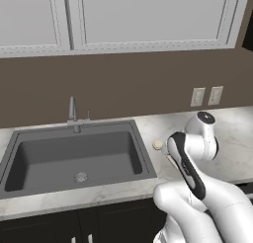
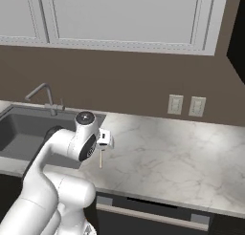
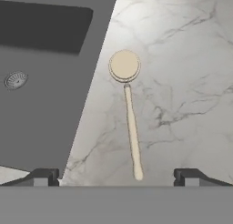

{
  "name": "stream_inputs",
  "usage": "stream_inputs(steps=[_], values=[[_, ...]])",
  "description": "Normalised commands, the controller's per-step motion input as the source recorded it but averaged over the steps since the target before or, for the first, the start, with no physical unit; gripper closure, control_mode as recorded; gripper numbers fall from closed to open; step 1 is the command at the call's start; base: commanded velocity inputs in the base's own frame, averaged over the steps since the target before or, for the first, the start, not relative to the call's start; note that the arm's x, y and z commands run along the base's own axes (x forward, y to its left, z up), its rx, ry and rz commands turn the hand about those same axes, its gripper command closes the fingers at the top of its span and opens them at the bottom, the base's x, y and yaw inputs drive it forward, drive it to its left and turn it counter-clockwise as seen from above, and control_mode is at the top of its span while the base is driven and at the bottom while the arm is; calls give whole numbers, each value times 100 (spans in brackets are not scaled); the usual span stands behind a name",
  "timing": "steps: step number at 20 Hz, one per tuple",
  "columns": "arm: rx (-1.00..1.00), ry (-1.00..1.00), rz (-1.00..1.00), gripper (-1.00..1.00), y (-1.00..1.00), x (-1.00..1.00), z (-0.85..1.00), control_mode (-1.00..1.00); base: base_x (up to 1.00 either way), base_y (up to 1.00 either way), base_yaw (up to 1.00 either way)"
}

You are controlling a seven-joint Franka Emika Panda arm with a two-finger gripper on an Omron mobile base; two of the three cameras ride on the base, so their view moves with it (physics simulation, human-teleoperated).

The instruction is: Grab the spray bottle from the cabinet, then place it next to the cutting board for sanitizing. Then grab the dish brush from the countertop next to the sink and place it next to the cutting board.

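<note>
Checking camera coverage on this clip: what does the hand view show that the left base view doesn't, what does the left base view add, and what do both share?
Hand view alone: the dish brush's full thin handle lying flat on the marble, and the two gripper tips set wide apart, one to each side of the handle's end.

Left base view alone: the faucet, two wall outlets, the pale wall cabinets and the arm.

Both: the sink with its drain, the countertop, and the brush's round cream head.
</note>
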Motion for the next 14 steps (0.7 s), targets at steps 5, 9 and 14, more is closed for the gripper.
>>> stream_inputs(steps=[5, 9, 14], values=[[-1, 1, 2, -100, 2, 32, -46, -100, 0, 0, 0], [-3, 2, 1, -100, 16, 44, -49, -100, 0, 0, 0], [-6, 1, 0, -100, 31, 49, -49, -100, 0, 0, 0]])
